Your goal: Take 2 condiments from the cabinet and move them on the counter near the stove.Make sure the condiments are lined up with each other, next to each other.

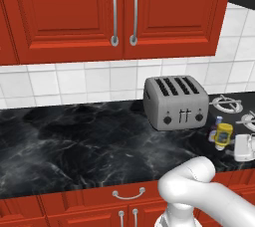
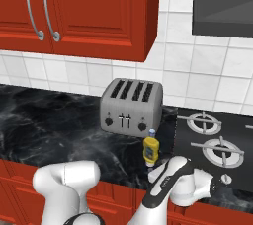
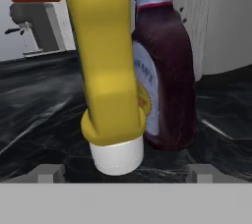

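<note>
- Yellow squeeze bottle (image 3: 106, 70) stands cap-down on the counter (image 1: 74, 141), right in front of the gripper (image 3: 120, 171), between its two finger tips but, as far as the hand view shows, touched by neither.
- Gripper jaws spread wide, nothing held; finger tips sit low either side of the white cap, clear gaps both sides.
- Dark brown bottle (image 3: 165, 80) is just behind the yellow one from the gripper, a bit to its right in the hand view, touching or nearly so; can't tell which.
- In the left base view the pair sits in front of the toaster (image 1: 175, 101), beside the stove (image 2: 217, 140); the gripper is just to the right of them.
- Cabinet (image 1: 114, 12) doors look shut, up and away from the gripper.
- Judgement: both condiments are on the counter near the stove, side by side; the step in hand is the release and retreat.
- To do it well: keep the jaws fully apart and back straight out along the gripper axis, away from the yellow bottle, no sideways drift.
- Lift only once the finger tips are clear of the cap; the bottle stands on a narrow cap and would probably tip easily.
- A knock on the yellow one would likely shove the brown one and break the line-up.
- Mind the toaster beyond the bottles and the stove edge to the side.
</note>
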Controlling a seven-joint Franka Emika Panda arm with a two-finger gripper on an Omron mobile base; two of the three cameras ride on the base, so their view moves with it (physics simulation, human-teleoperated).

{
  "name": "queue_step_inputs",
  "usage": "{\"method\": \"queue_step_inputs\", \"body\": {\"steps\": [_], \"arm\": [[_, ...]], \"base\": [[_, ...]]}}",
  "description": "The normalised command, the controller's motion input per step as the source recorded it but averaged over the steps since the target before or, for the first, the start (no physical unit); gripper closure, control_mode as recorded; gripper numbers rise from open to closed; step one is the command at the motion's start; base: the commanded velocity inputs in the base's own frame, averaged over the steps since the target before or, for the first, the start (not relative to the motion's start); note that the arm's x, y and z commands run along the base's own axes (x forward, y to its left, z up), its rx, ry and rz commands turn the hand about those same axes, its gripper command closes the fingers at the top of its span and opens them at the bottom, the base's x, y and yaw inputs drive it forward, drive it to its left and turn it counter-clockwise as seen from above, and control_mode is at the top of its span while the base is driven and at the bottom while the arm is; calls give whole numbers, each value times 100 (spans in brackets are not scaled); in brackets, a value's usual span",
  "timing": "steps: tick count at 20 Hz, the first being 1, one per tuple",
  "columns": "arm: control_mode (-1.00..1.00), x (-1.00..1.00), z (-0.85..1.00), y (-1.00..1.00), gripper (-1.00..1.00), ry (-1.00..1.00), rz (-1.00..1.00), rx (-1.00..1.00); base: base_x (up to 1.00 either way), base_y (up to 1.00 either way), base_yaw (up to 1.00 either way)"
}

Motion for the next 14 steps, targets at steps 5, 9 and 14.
{"method": "queue_step_inputs", "body": {"steps": [5, 9, 14], "arm": [[-100, -11, 0, -27, -100, 9, 0, 0], [-100, -26, 5, -25, -100, 10, 0, 0], [-100, -38, 41, 0, -100, 2, 0, -1]], "base": [[0, 0, 0], [0, 0, 0], [0, 0, 0]]}}
